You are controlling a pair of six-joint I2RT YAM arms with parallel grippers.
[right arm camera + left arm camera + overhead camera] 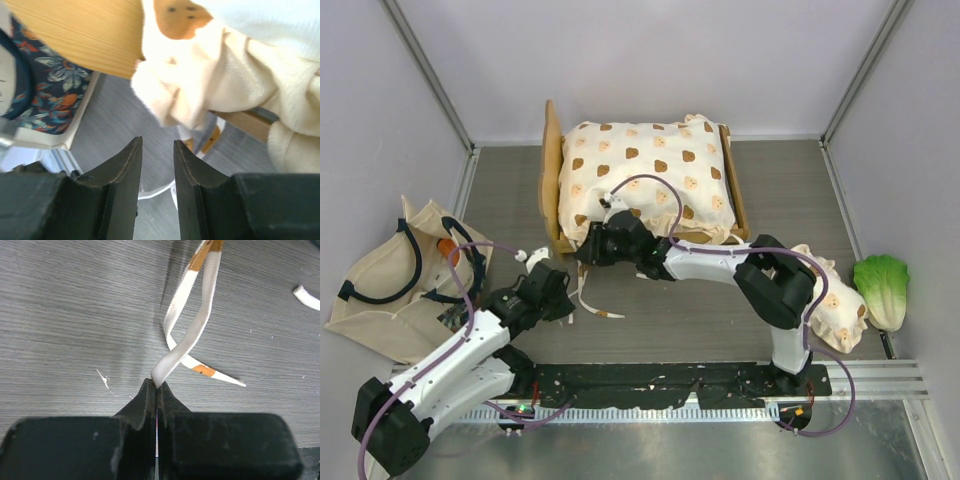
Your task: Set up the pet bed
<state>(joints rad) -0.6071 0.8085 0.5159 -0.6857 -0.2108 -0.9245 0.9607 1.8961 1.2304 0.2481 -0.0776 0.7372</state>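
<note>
The pet bed (552, 170) stands at the far middle of the desk (720, 330), headboard to the left, with the bear-print cushion (650, 170) lying on it and bulging over the near rail. The left pincer (156, 385) is pressed together on the end of a white strap (203, 315) with orange bands, which loops away across the bare wood toward the bed. The right pincer (157, 142) is spread partway with nothing between its jaws, hovering low just beside the cushion's near-left corner, where the fabric sags off the frame's edge.

The step in hand looks like seating that corner and securing the cushion by its tie (where the strap's far end attaches is hidden). To do it well, the right arm should probably close on the loose corner fabric itself, not the wood, and ease it inward over the rail. The left should hold the strap with gentle tension only; a hard pull could drag the light bed or slide the cushion askew. The tote bag (390, 290) lies well apart to the left.
</note>
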